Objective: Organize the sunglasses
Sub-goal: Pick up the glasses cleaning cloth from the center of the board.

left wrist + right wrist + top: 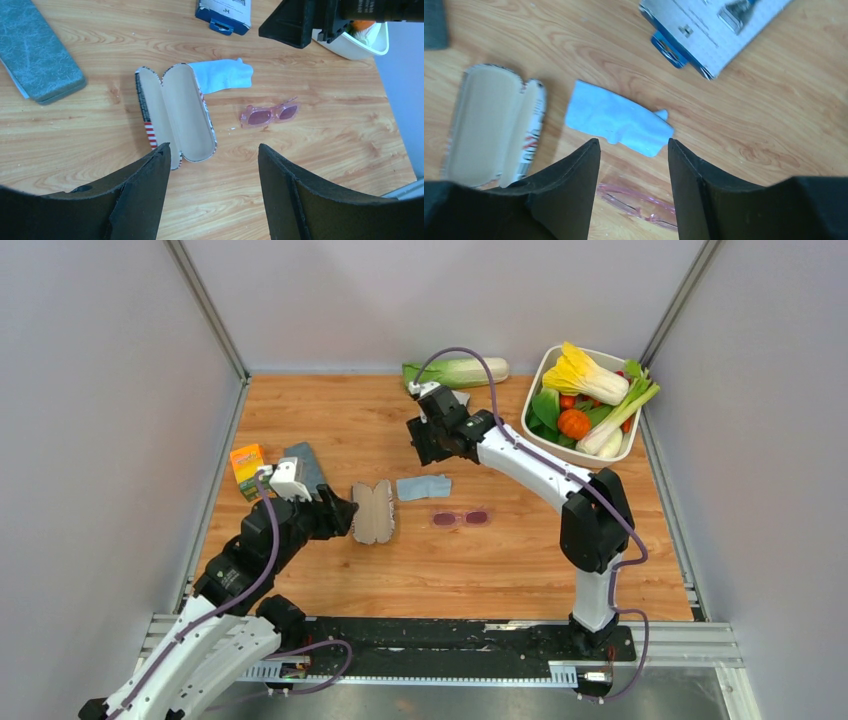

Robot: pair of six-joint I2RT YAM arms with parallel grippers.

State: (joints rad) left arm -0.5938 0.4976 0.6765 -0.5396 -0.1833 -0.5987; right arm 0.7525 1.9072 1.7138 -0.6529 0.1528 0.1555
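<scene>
The sunglasses (460, 518), pink-purple with a thin frame, lie folded on the wooden table right of centre. They also show in the left wrist view (270, 114) and partly between the fingers in the right wrist view (639, 205). An open glasses case (373, 512) with beige lining and a striped outside lies to their left. A light blue cloth (423, 486) lies between them, a little farther back. My left gripper (343, 513) is open and empty just left of the open case. My right gripper (428, 448) is open and empty above the table behind the cloth.
A closed grey-blue case (305, 465) and an orange box (247, 468) lie at the left. A white-and-blue package (714, 30) lies under the right arm. A white basket (534, 390) of vegetables stands at the back right, and a cabbage (455, 371) lies at the back wall.
</scene>
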